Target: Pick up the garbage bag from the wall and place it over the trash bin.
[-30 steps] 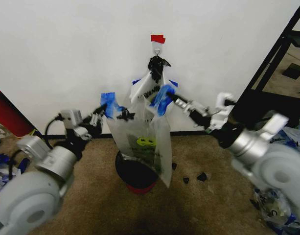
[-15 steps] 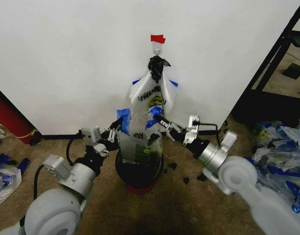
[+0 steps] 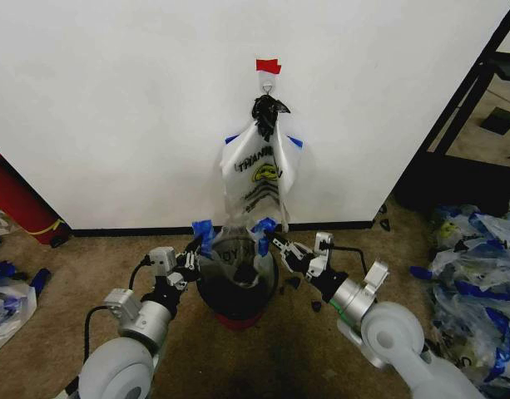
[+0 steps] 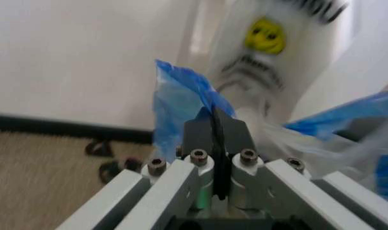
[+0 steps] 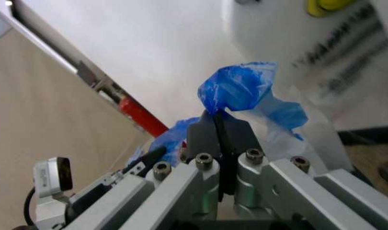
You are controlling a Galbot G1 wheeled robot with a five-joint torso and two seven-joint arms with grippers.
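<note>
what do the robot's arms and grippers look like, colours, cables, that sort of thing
Both arms are light grey, with big rounded joint housings and silver cylindrical wrist sections. Small white boxy modules sit near the wrists, with thin black cables looping off them. The left gripper and right gripper have slim black fingers on pale grey metal brackets fastened with round silver bolts. The right wrist shows a small green mark.

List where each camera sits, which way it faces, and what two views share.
Head view: on the head, looking down at the trash bin by the wall; both arms show.
Left wrist view: behind the left gripper, facing the wall, shut on the garbage bag.
Right wrist view: behind the right gripper, shut on the bag.
Shared: the hanging white bag appears in both wrist views.
</note>
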